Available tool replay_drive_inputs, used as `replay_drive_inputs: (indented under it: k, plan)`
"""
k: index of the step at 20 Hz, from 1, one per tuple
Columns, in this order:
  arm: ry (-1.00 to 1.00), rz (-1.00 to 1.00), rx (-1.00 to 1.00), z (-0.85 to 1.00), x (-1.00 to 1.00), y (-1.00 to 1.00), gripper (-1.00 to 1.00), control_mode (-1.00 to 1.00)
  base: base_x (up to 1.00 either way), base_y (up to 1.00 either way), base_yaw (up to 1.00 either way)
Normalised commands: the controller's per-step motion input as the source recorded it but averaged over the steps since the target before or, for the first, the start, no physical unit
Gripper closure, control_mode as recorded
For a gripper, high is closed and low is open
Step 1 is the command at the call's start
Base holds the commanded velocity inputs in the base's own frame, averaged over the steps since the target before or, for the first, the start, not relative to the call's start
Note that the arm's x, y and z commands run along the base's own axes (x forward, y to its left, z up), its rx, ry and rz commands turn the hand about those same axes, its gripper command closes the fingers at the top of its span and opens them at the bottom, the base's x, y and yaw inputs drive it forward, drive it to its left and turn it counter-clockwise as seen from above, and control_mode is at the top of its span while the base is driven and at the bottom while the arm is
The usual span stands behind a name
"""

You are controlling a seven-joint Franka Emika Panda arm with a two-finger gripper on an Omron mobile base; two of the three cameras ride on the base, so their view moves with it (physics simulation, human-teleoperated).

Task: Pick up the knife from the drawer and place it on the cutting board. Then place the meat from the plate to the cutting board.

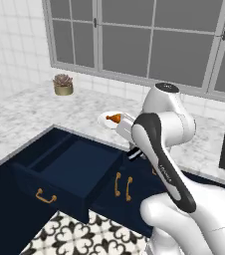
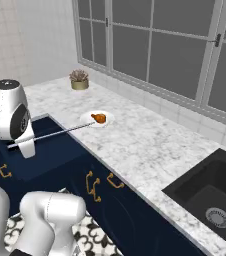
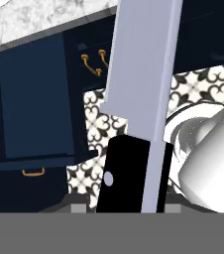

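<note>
I have the knife [image 3: 139, 99] pinched by its black handle between the jaws, blade running straight out ahead, clear of the open drawer [image 1: 67, 172] for carrying.

Grey-paned window [image 1: 149, 40] spanning white tiled wall [image 1: 10, 45]; marble counter [image 2: 150, 145] topping navy cabinets [image 2: 130, 215]; black sink [image 2: 210, 195] sitting right; patterned floor tiles [image 1: 79, 236] showing below.
</note>
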Motion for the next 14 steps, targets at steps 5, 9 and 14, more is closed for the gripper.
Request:
replay_drive_inputs:
  k: [5, 9, 14]
  plan:
    - [0.0, 0.0, 0.0, 0.0, 0.0, 0.0, 1.0, 1.0, -0.48, -0.04, -0.77]
    - [0.0, 0.0, 0.0, 0.0, 0.0, 0.0, 1.0, 1.0, -0.06, -0.39, -0.78]
    - [0.0, 0.0, 0.0, 0.0, 0.0, 0.0, 1.0, 1.0, 0.0, -0.82, -0.7]
